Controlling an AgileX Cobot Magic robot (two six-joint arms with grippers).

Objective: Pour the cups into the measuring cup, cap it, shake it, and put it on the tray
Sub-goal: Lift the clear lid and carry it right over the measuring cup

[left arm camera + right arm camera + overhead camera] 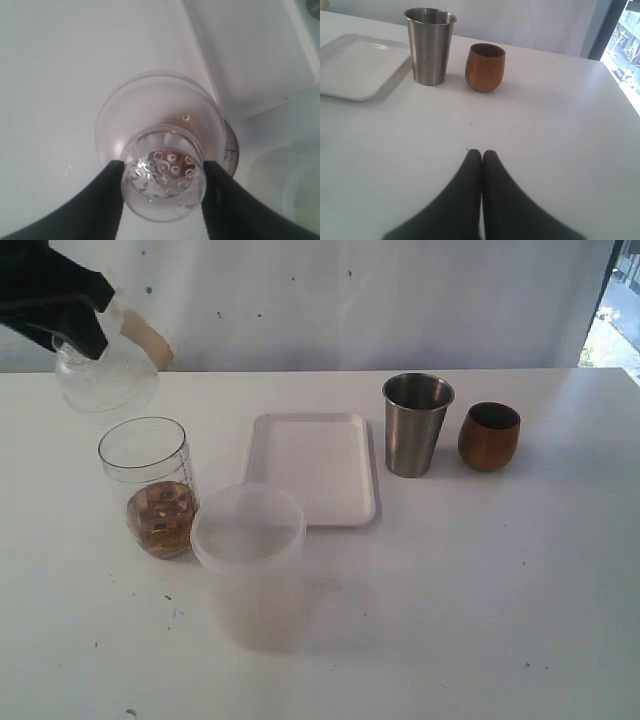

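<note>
The clear dome cap (105, 380) is hanging by its knob in the left gripper (162, 172), whose jaws are clamping it partly apart, just over the open measuring cup (148, 490), which is holding a brownish mix. A frosted tub (248, 530) and the white tray (315, 468) are sitting beyond the gripper on the worktop (500, 590). The right gripper (481, 155), pressed shut, is hovering low, with the steel tumbler (430, 45) and the brown cup (485, 67) standing ahead of it.

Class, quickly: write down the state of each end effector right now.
Left end effector: closed on the cap, gripping its knob.
Right end effector: closed, holding nothing.
</note>
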